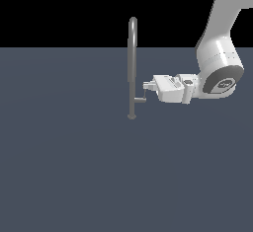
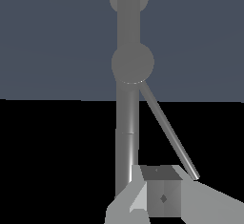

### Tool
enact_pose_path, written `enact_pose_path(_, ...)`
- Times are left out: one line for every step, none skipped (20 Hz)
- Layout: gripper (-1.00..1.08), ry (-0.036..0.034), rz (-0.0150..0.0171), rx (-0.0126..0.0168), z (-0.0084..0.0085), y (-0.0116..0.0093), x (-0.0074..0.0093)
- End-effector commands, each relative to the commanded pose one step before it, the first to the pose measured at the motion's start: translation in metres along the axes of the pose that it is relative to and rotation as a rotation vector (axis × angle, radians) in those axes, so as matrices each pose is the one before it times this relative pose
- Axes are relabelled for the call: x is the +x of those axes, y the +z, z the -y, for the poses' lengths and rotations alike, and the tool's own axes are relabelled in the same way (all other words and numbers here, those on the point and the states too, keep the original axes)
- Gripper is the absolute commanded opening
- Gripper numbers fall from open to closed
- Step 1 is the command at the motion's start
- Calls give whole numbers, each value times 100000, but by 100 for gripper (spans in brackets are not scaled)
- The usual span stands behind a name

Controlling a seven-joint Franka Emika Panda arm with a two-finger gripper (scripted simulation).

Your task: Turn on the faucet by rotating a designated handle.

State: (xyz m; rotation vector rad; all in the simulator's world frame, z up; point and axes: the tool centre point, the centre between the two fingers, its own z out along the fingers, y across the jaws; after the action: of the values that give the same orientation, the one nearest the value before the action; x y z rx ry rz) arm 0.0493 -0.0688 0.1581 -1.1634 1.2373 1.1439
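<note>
In the exterior view the arm (image 1: pixel 220 38) runs off the top edge, so its upper links are cut off. The gripper (image 1: pixel 146 85) meets the handle (image 1: pixel 140 99) at too small a scale to tell whether the jaws touch it. In the wrist view the fingers (image 2: pixel 162 197) are cropped by the frame edge.

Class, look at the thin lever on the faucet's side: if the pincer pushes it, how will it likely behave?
The handle looks like rigid grey metal, so it probably won't bend. Joined to the faucet by a short stub, it should swing rather than slide. Its smooth, thin rod may slip off the pincer.
</note>
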Motion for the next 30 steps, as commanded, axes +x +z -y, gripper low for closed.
enact_pose_path(-100, 174, 58, -88, -380, 10, 260)
enact_pose_path(-100, 94, 35, -44, -356, -1, 222)
enact_pose_path(-100, 103, 38, -48, -359, 0, 230)
enact_pose_path(-100, 94, 34, -44, -364, -2, 227)
enact_pose_path(-100, 94, 34, -44, -369, -2, 229)
enact_pose_path(-100, 103, 37, -48, -372, -1, 237)
enact_pose_path(-100, 94, 33, -44, -377, -3, 234)
enact_pose_path(-100, 103, 36, -48, -380, -2, 242)
enact_pose_path(-100, 104, 34, -48, -385, -3, 245)
enact_pose_path(-100, 104, 32, -49, -390, -4, 250)
enact_pose_path(-100, 0, 0, 0, 0, 0, 0)
enact_pose_path(-100, -2106, -266, 181, 942, 9, -1148)
enact_pose_path(-100, 337, 44, -32, -386, 0, 671)
enact_pose_path(-100, 341, 44, -32, -387, 0, 676)
enact_pose_path(-100, 344, 44, -31, -387, 0, 680)
enact_pose_path(-100, 341, 43, -30, -388, -1, 680)
enact_pose_path(-100, 345, 43, -30, -387, -1, 684)
enact_pose_path(-100, 345, 42, -28, -385, -3, 687)
enact_pose_path(-100, 0, 0, 0, 0, 0, 0)
enact_pose_path(-100, -3154, 82, -285, 1057, 11, -2152)
enact_pose_path(-100, 370, -9, 31, -111, 0, 645)
enact_pose_path(-100, 370, -9, 31, -109, -1, 642)
enact_pose_path(-100, 364, -9, 31, -108, -1, 634)
enact_pose_path(-100, 364, -9, 31, -107, -1, 630)
enact_pose_path(-100, 361, -8, 31, -105, -1, 624)
enact_pose_path(-100, 354, -8, 31, -104, -1, 617)
enact_pose_path(-100, 354, -8, 32, -102, -2, 612)
enact_pose_path(-100, 347, -8, 31, -100, -2, 604)
enact_pose_path(-100, 330, -8, 31, -90, -4, 567)
enact_pose_path(-100, 0, 0, 0, 0, 0, 0)
